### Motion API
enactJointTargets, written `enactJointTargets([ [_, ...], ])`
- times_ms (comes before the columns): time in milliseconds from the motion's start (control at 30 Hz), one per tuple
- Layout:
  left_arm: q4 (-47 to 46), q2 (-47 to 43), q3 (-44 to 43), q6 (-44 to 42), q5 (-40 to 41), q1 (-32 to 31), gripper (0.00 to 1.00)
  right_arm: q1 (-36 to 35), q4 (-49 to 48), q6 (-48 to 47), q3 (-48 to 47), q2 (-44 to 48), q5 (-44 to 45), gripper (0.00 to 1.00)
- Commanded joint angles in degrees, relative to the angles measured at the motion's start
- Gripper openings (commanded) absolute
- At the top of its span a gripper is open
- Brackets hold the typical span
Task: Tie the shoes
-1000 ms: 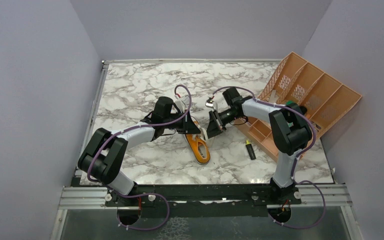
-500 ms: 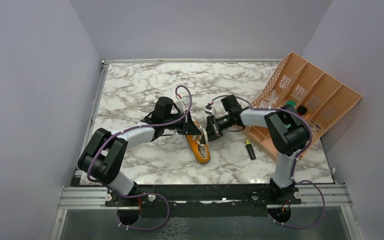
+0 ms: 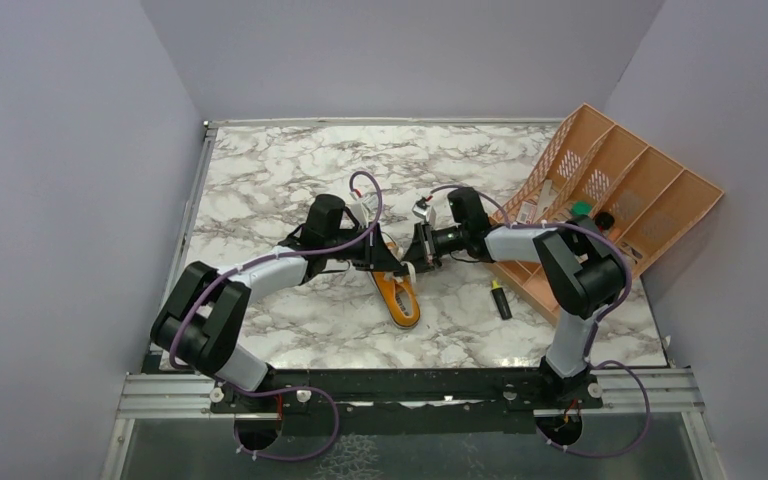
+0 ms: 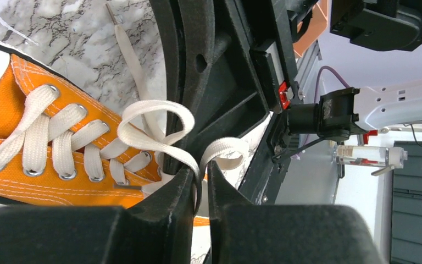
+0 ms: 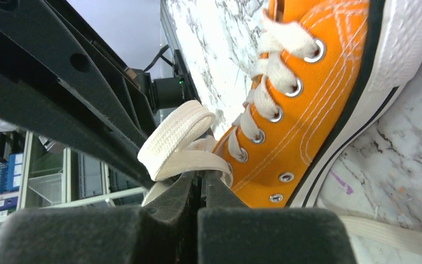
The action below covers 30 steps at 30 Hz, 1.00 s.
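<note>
The shoe (image 3: 398, 295) lies on the table (image 3: 260, 170) between the two arms, about in the middle and nearer to the front edge. Both grippers meet just above its lacing.

The left gripper (image 4: 200, 179) has its fingers almost together, with only a thin slit between them, and one white lace (image 4: 148, 113) runs down into this slit, so we judge it pinches that lace. The right gripper (image 5: 200, 181) is fully closed on a folded loop (image 5: 176, 135) of lace, just beside the orange side of the shoe. We think each gripper holds its own piece so that the two can be crossed or passed through each other. For this the grippers must stand very close, nearly touching, and low over the eyelets. The knot is not yet made, as the lace ends hang loose.

Compared with one second ago, the right gripper has moved from a place nearer the rack (image 3: 640, 190) toward the left gripper and now stands right next to it. The left arm is almost where it was. The shoe and the marker (image 3: 500, 298) have not moved.
</note>
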<state>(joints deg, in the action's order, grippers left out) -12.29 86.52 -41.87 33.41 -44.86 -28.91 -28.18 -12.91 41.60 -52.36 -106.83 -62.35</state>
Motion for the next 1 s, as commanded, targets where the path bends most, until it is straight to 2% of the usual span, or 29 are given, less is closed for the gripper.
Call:
enactJointTargets([
  [0,-0.22,-2.23,0.60,-0.23,-2.98,-0.27,0.19,-0.67,-8.83,5.74,1.44,-0.18,1.95,0.01],
  [333,10.39,-6.32,-1.93,-3.20,1.02,-0.19,0.49,-0.73,-9.58,5.53,2.36,-0.87,2.02,0.01],
  [533,20.60,-10.39,-2.94,-2.98,4.53,0.99,0.58,-0.78,-7.55,3.82,2.42,-0.39,2.16,0.01],
  [600,21.95,-11.59,-2.87,-1.90,3.93,1.53,0.85,-0.76,-6.66,3.20,2.25,-0.34,2.11,0.01],
  [667,24.24,-12.67,-3.39,-1.43,4.36,1.93,0.98,-0.77,-5.45,2.28,1.82,-0.23,2.31,0.01],
  [733,26.84,-14.04,-3.90,-1.31,6.43,2.37,0.99,-0.77,-5.16,2.07,1.58,-0.40,2.15,0.01],
  [800,28.57,-14.86,-3.54,0.73,8.36,3.44,0.90,-0.76,-5.11,1.95,1.59,-0.21,2.02,0.01],
  [900,28.92,-13.96,-2.02,6.80,7.28,8.21,0.51,-0.73,-4.38,1.41,1.34,-0.07,2.04,0.01],
  [967,28.91,-12.20,-2.17,11.25,6.38,10.90,0.43,-0.76,-4.32,1.37,1.17,0.08,1.85,0.01],
])
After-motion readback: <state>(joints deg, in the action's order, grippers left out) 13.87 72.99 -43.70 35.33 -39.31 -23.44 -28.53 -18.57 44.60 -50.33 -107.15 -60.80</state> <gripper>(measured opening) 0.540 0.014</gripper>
